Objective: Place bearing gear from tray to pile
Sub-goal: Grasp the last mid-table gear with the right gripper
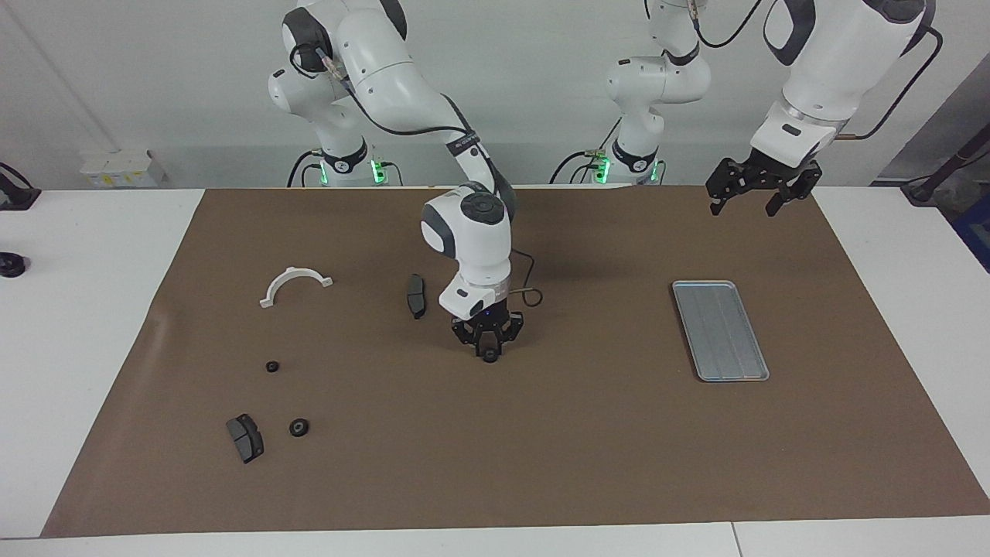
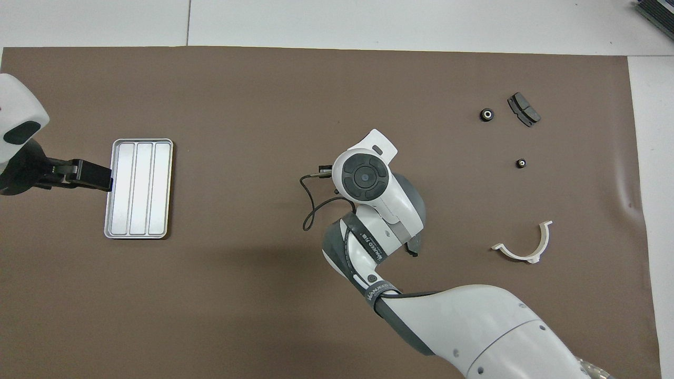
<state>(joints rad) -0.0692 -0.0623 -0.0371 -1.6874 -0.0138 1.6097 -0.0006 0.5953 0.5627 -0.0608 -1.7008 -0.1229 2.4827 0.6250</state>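
My right gripper (image 1: pixel 489 352) hangs low over the middle of the brown mat, closing on a small black bearing gear (image 1: pixel 489 357). In the overhead view its own wrist hides both. The silver grooved tray (image 1: pixel 719 329) (image 2: pixel 138 188) lies toward the left arm's end with nothing in it. The pile is two loose black gears (image 1: pixel 272 366) (image 1: pixel 299 427) toward the right arm's end, seen from overhead as one gear (image 2: pixel 486 114) and another (image 2: pixel 521 163). My left gripper (image 1: pixel 754 199) (image 2: pixel 100 176) waits open, raised in the air by the tray.
A white half-ring bracket (image 1: pixel 295 284) (image 2: pixel 526 247) lies nearer to the robots than the gears. One dark brake pad (image 1: pixel 245 438) (image 2: pixel 523 109) sits beside the farther gear. Another brake pad (image 1: pixel 416 295) lies beside my right gripper.
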